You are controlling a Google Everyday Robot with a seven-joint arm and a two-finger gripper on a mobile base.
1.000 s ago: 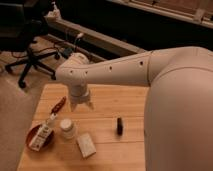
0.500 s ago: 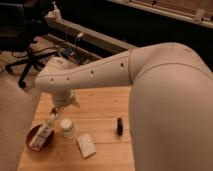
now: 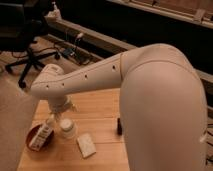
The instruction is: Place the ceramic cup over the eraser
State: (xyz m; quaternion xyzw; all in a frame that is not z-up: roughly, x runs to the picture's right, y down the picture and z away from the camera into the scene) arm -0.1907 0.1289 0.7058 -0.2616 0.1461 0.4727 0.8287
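The ceramic cup (image 3: pixel 67 128) is small, white and round and stands on the wooden table (image 3: pixel 102 107) near its left side. The eraser (image 3: pixel 119 125) is a tiny dark upright block to the right of the cup, next to the robot's big white arm. My gripper (image 3: pixel 59 113) hangs from the wrist just above and slightly left of the cup, close to its rim. The arm hides the table's right part.
A reddish-brown bowl (image 3: pixel 34 142) with a white-and-red packet (image 3: pixel 43 134) leaning in it sits left of the cup. A pale flat block (image 3: pixel 86 145) lies in front of the cup. An office chair (image 3: pixel 27 47) and cables stand on the floor behind the table.
The arm has swung left. My gripper moved from over the middle of the table to the left side, down close above the cup.
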